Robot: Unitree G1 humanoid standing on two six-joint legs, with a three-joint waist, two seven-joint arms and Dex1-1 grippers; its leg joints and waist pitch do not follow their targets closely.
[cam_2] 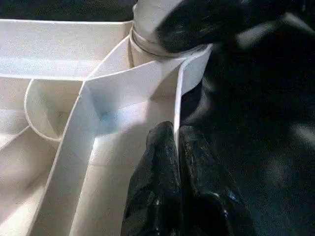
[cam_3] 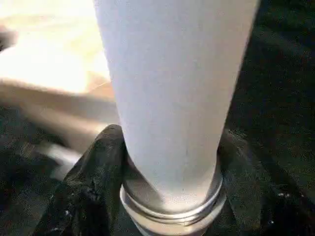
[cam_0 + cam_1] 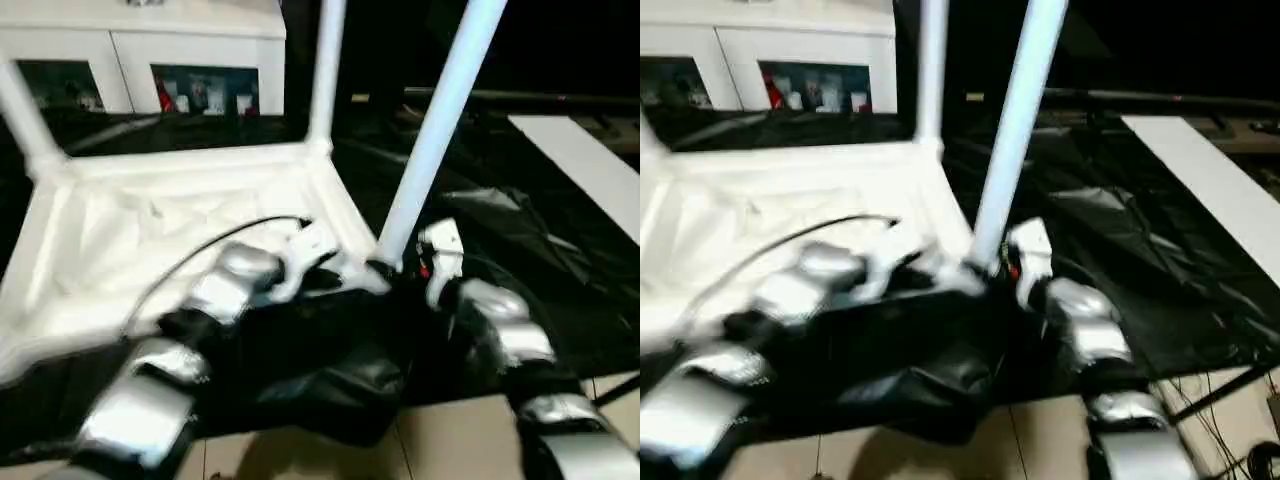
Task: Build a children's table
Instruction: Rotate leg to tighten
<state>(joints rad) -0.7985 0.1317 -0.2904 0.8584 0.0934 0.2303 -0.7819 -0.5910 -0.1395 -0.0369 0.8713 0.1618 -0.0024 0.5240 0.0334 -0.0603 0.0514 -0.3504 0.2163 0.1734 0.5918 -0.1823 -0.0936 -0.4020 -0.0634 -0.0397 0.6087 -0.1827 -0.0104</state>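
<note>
The children's table top [image 3: 150,230] lies upside down on a black cloth, its ribbed underside facing up. A white leg [image 3: 325,70] stands in the far right corner and another leg [image 3: 22,110] in the far left corner. A third leg [image 3: 440,120] leans slightly in the near right corner socket [image 1: 147,44]. My right gripper [image 2: 170,162] is shut on that leg's base, one black finger [image 2: 96,167] on each side. My left gripper [image 1: 175,137] is shut on the top's thin rim wall [image 1: 179,93], just beside that corner.
A white cabinet [image 3: 140,40] stands behind the table top. A flat white board [image 3: 580,160] lies on the black cloth [image 3: 500,220] at the right. Tiled floor [image 3: 450,440] shows at the near edge, with cables [image 3: 1230,440] at the right.
</note>
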